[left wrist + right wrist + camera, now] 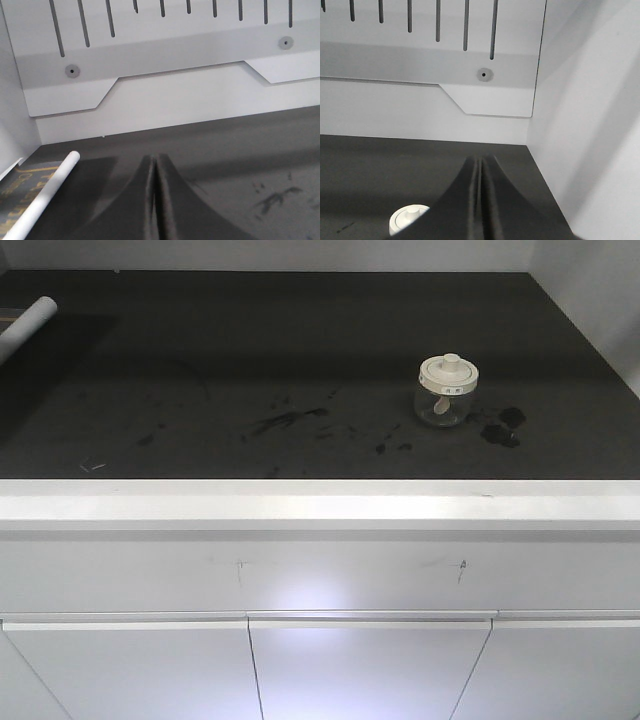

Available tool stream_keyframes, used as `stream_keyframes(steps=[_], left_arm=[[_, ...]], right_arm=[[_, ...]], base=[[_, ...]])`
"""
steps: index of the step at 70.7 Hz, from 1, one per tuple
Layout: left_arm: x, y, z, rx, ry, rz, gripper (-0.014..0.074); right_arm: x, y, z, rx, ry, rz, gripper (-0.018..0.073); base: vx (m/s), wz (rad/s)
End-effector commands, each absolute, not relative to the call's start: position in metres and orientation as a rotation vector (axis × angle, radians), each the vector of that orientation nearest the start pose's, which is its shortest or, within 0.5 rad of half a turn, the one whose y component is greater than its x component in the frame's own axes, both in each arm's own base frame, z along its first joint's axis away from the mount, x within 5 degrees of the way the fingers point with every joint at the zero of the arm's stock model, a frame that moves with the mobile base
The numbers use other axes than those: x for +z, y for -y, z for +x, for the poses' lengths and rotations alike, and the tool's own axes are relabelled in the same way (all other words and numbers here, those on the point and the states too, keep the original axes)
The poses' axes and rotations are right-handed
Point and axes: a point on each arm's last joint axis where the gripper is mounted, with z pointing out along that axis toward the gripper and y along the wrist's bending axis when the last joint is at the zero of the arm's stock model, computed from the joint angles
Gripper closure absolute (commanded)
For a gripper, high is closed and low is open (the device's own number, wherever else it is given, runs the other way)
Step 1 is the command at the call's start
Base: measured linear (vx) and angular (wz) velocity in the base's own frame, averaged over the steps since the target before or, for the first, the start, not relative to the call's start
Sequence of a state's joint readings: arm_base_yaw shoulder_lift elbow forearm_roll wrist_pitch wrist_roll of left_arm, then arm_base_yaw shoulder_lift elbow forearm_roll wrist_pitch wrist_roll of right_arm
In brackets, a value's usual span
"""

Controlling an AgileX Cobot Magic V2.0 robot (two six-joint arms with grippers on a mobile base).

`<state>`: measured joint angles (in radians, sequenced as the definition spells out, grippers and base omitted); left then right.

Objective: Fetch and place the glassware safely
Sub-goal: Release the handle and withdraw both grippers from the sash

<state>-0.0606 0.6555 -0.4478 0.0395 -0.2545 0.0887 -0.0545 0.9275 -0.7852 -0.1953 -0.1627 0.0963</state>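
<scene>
Surface (300,340) is dark, with a white front edge. At its far left edge lies a white tube (28,322). The left fingers (153,167), pressed together and holding nothing, sit just right of it. Dark smudges (290,420) mark the middle. Right of centre the glass jar (440,408) stands upright under its cream lid (448,372). The right fingers (481,167), likewise closed and empty, point toward the far right corner, with the lid just to their left.

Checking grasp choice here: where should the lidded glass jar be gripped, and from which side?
Likely the jar by its round glass body, below the lid, coming level from the front: it stands upright. The knob looks too small, and may lift the lid.
</scene>
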Motion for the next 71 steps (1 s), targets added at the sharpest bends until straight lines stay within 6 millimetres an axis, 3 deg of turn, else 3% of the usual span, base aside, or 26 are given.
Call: stream_keyframes(steps=[1,21,37,71], left_arm=[[0.332,0.009,0.124,0.035,-1.327,0.129,0.0603],[0.302,0.006,0.092,0.039,-1.436,0.134,0.0603],[0.293,0.006,0.087,0.042,-1.526,0.140,0.0603],[0.293,0.006,0.087,0.042,-1.535,0.141,0.0603]], right_arm=[[0.397,0.006,0.190,-0.090,-1.354,-0.067,0.0560],[0.352,0.004,0.175,-0.074,-1.408,-0.074,0.0560],[0.350,0.004,0.173,-0.072,-1.400,-0.075,0.0560],[0.351,0.003,0.174,-0.072,-1.391,-0.080,0.0543]], base=[[0.00,0.00],[0.00,0.00],[0.00,0.00],[0.00,0.00]])
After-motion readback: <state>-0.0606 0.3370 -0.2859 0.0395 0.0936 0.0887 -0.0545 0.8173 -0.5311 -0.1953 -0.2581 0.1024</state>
